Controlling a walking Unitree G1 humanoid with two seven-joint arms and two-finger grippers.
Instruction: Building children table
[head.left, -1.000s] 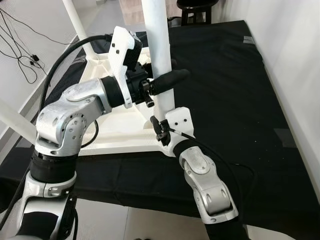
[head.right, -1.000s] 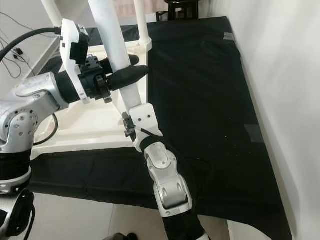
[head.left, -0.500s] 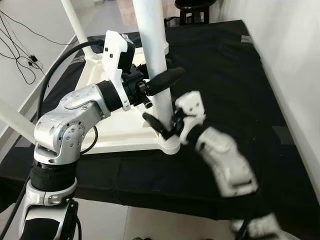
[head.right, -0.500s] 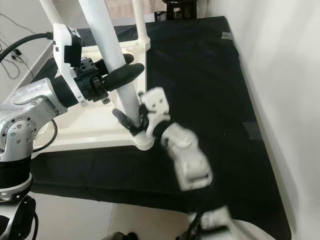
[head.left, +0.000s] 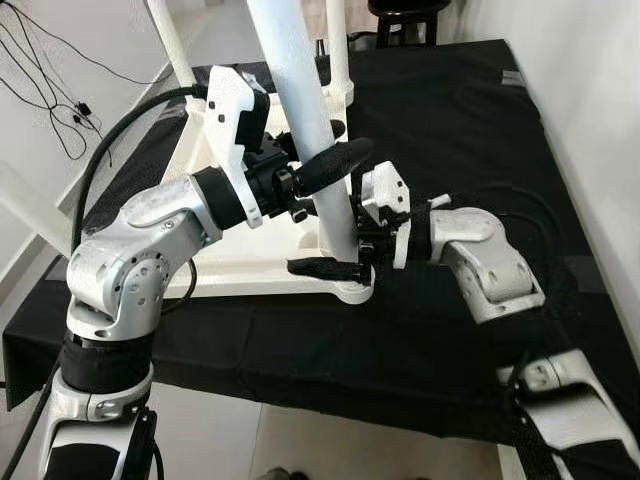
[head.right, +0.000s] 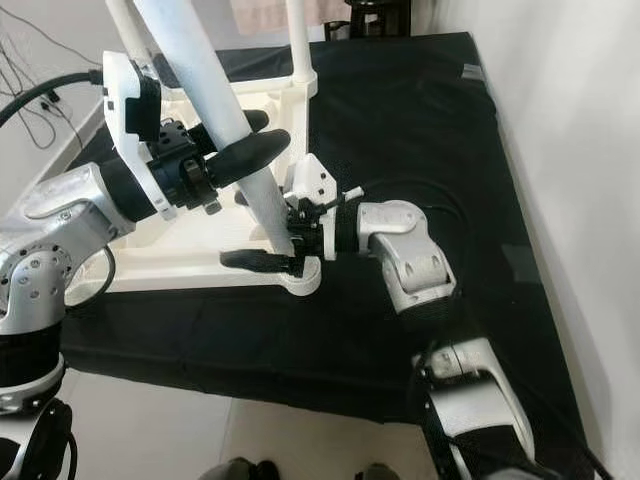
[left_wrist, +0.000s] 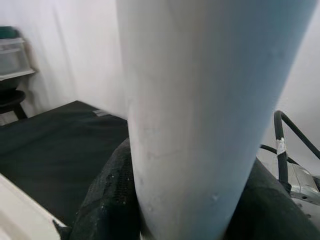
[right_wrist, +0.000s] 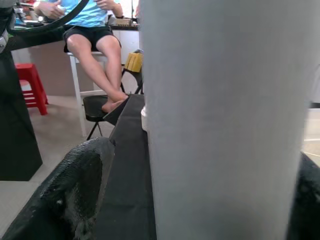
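An upturned white children table (head.left: 240, 270) lies on a black-covered worktop (head.left: 480, 150), its legs pointing up. The left gripper (head.left: 325, 170) is clenched around the nearest white leg (head.left: 300, 100) partway up, one black finger (head.left: 335, 160) crossing the front of the leg. The right gripper (head.left: 335, 262) reaches in from the right at the base of the same leg, where it meets the corner of the tabletop; its fingers (head.left: 320, 266) straddle the leg, but whether they press on it cannot be told. In the right wrist view a seated person's bare legs (right_wrist: 97, 60) and a red stool (right_wrist: 31, 85) show in the background
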